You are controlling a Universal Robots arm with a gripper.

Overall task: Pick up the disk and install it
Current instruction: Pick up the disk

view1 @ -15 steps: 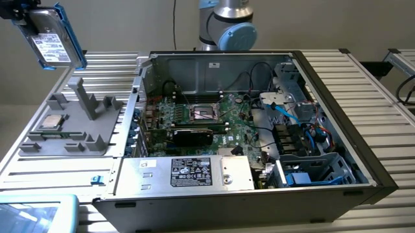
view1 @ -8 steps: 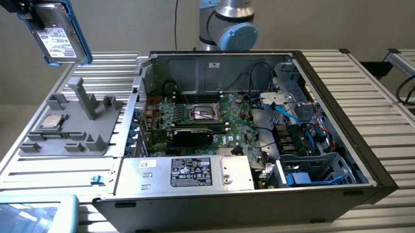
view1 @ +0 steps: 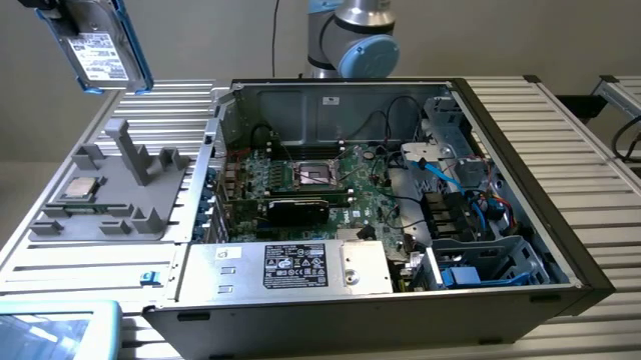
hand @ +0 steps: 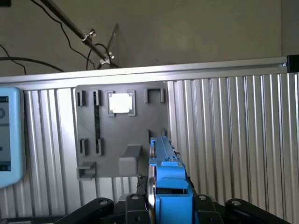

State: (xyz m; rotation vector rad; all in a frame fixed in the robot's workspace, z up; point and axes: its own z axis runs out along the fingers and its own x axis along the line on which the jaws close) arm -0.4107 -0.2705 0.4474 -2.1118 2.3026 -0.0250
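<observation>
1. The arm (view1: 350, 34) rises upright, grey links joined at a blue-capped joint.
2. The gripper (hand: 168, 203) hangs high, its jaws clamped from both sides on the disk (view1: 100, 45).
3. The disk stands edge-on between the black fingers (hand: 100, 205), jutting out ahead of them.

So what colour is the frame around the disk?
Blue; the disk shows best in the exterior view.

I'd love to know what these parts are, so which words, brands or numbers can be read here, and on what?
Nothing reads clearly.
White label on the disk, held in the gripper: rows of print, too small to read.
Black label on the silver box: too small to read.
White sticker on the back wall of the case: blurred.
</observation>
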